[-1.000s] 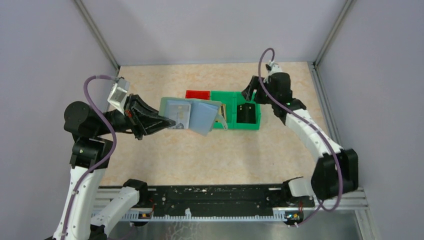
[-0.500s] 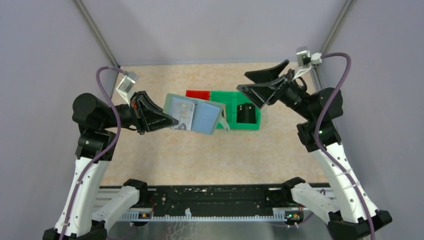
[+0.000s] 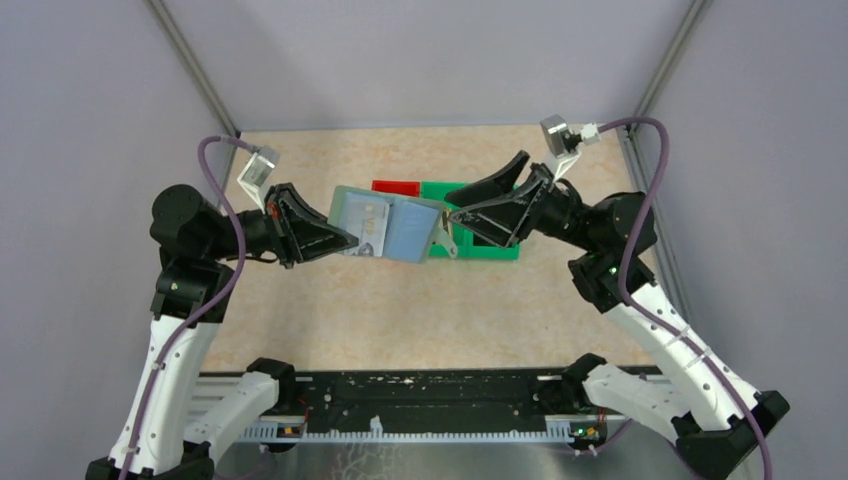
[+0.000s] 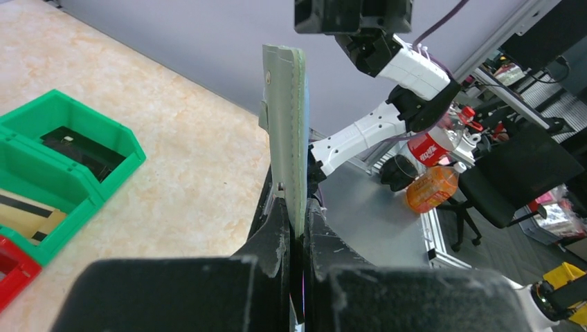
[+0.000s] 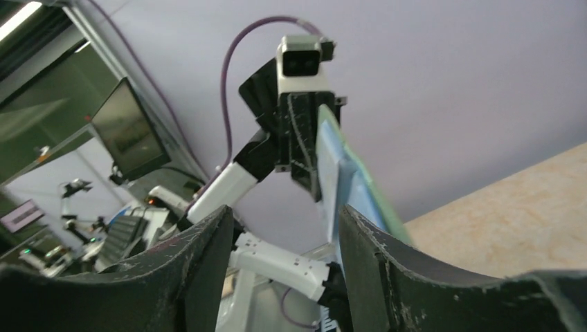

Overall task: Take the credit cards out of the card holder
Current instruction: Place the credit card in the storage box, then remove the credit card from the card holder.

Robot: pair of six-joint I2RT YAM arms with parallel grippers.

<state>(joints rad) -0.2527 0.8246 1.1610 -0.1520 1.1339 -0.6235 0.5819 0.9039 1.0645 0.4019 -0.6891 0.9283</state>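
Note:
The card holder (image 3: 400, 230) hangs open above the table, pale green outside and blue inside. My left gripper (image 3: 342, 240) is shut on its left edge, seen edge-on in the left wrist view as the card holder (image 4: 286, 131) rising from the left gripper (image 4: 297, 225). A pale credit card (image 3: 364, 228) shows in its left pocket. My right gripper (image 3: 457, 217) is open and points at the holder's right flap. In the right wrist view the card holder (image 5: 345, 181) stands just beyond the open right gripper (image 5: 284, 213), nothing held. A dark card (image 4: 73, 142) and a striped card (image 4: 24, 216) lie in the green bins.
Two joined green bins (image 3: 488, 250) and a red bin (image 3: 395, 187) sit on the table behind the holder. In the left wrist view the green bins (image 4: 114, 142) are at the left and the red bin (image 4: 8, 266) at the lower left. Grey walls enclose three sides.
The right arm lifted away from the green bin and swung left to the holder's right flap, its jaws spreading wide, then narrowing somewhat. The left gripper kept hold of the holder, shifting slightly.

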